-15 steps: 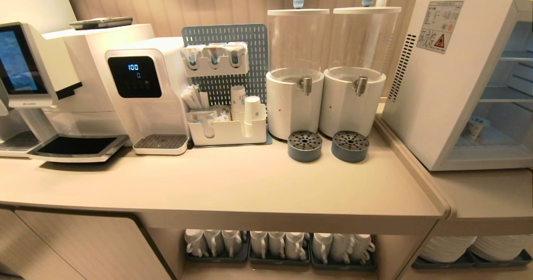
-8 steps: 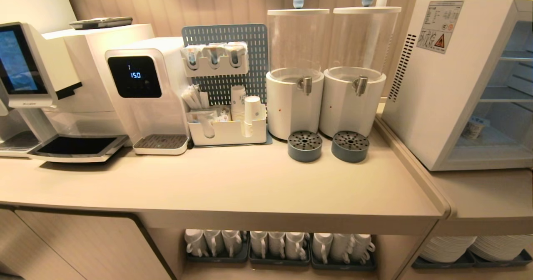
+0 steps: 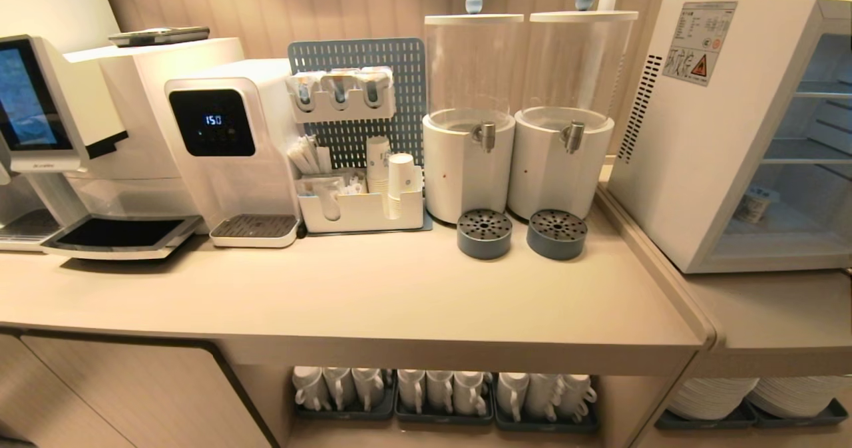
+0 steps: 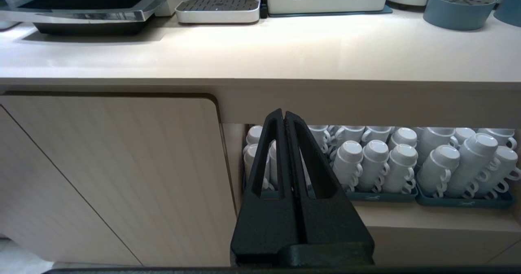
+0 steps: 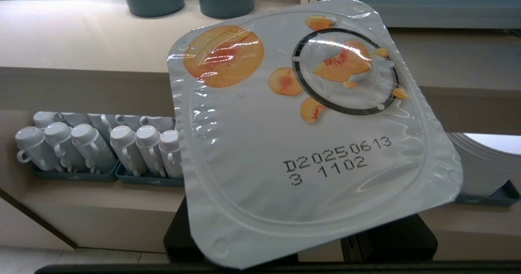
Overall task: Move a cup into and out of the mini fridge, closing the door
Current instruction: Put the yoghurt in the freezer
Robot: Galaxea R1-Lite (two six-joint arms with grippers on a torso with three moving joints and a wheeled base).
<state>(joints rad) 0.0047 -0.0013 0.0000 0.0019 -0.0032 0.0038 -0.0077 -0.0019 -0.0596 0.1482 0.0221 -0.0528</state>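
Right gripper grips a foil-lidded cup below the counter, while left gripper hangs closed, empty.

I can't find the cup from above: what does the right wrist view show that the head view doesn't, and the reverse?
Only the right wrist view shows the sealed cup, its foil lid printed with peaches, filling the frame in front of the right gripper. Only the head view shows the mini fridge interior with its shelves, the two dispensers and the coffee machines. Both show the counter, the blue drip trays and the stacked mugs underneath.
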